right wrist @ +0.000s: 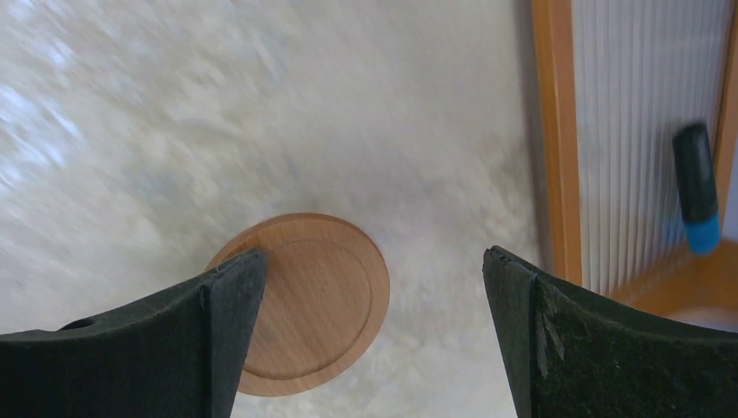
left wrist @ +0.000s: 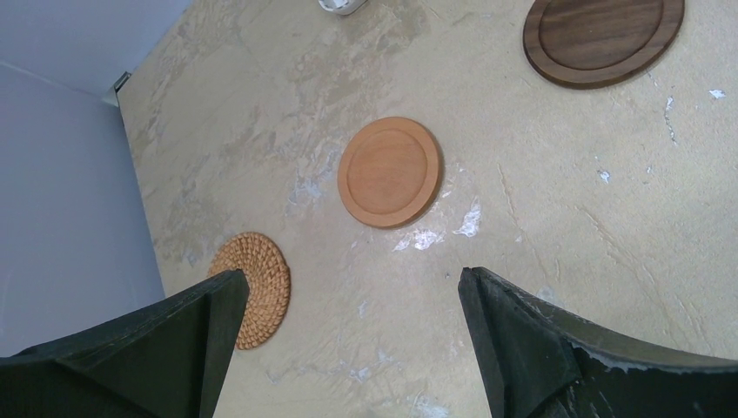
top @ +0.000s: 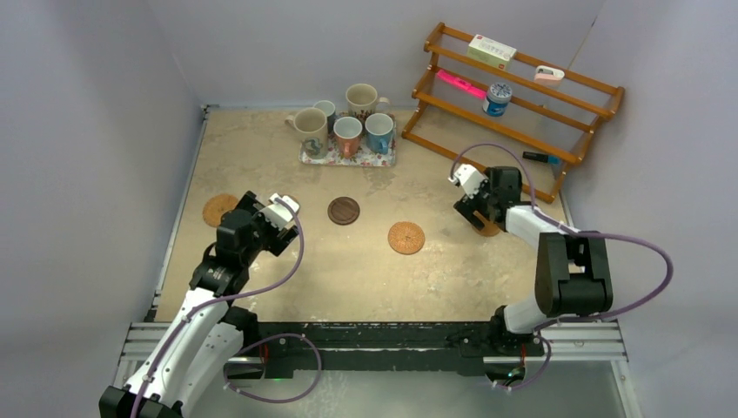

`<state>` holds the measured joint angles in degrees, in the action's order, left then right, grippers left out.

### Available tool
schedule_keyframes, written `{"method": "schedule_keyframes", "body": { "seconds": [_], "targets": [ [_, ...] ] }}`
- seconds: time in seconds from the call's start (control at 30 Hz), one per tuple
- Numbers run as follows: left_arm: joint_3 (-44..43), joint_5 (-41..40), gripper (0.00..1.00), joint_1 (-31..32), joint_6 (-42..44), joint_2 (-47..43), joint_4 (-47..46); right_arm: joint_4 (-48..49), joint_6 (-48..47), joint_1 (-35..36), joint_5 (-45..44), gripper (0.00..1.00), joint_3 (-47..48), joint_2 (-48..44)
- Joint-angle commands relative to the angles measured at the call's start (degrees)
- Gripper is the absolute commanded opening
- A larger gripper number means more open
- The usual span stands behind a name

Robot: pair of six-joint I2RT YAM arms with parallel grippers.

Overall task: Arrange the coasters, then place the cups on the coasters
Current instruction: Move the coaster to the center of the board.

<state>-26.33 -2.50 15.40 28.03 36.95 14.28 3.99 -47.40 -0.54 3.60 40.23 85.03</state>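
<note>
**Coasters loose, no cup placed – early stage**

Five coasters lie flat on the beige tabletop point(top: 365, 279), scattered in a rough line rather than a tidy arrangement. The reference for places is the dark brown round wooden coaster point(top: 344, 210), mid-table.
- Left of it, near the tabletop's edge: a woven orange-tan round coaster point(top: 219, 209).
- Between those two: a smooth orange-tan wooden disc coaster point(left wrist: 389, 171). It shows whole only in the left wrist view; the arm hides most of it from overhead.
- Right of it and a bit nearer the arms: a second woven orange round coaster point(top: 406, 237).
- Farther right again: a second smooth tan wooden disc coaster point(right wrist: 305, 305), under the right arm.

All five cups stand bunched on the rectangular floral tray point(top: 365, 162), straight behind the dark coaster. They are a big cream printed mug point(top: 311, 131), another cream printed mug point(top: 361, 98), a reddish-orange mug point(top: 348, 135), a light blue mug point(top: 379, 132) and a small grey-blue mug point(top: 326, 109). None is on a coaster.

The left gripper point(left wrist: 352, 274) hovers above the smooth disc left of the dark coaster, jaws spread wide and empty. The right gripper point(right wrist: 374, 254) is low over the far-right smooth disc, jaws wide apart and holding nothing. One finger overlaps the disc's rim in the right wrist view; I can't tell whether it touches.

My read is that the arranging step is in hand and not finished. All five cup placements are left.
</note>
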Motion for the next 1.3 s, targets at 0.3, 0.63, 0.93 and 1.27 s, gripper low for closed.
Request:
{"method": "schedule_keyframes", "body": {
  "seconds": [0.3, 0.63, 0.93, 1.27],
  "targets": [
    [0.65, 0.7, 1.0, -0.37, -0.38, -1.92, -1.66, -11.46, 6.23, 15.48, 4.55, 0.99, 9.65, 12.78],
    [1.0, 1.5, 1.0, -0.37, -0.13, -3.34, -1.63, -13.39, 8.59, 25.2, 7.31, 0.99, 17.45, 18.25],
    [1.21, 0.23, 1.0, -0.37, -0.24, -3.52, -2.05, -10.52, 10.57, 30.25, 10.58, 0.99, 18.35, 19.41],
    [1.39, -0.07, 1.0, -0.37, -0.27, -4.32, -2.17, -3.49, 16.39, 31.43, 7.21, 0.99, 19.12, 21.36]
  ]
}}
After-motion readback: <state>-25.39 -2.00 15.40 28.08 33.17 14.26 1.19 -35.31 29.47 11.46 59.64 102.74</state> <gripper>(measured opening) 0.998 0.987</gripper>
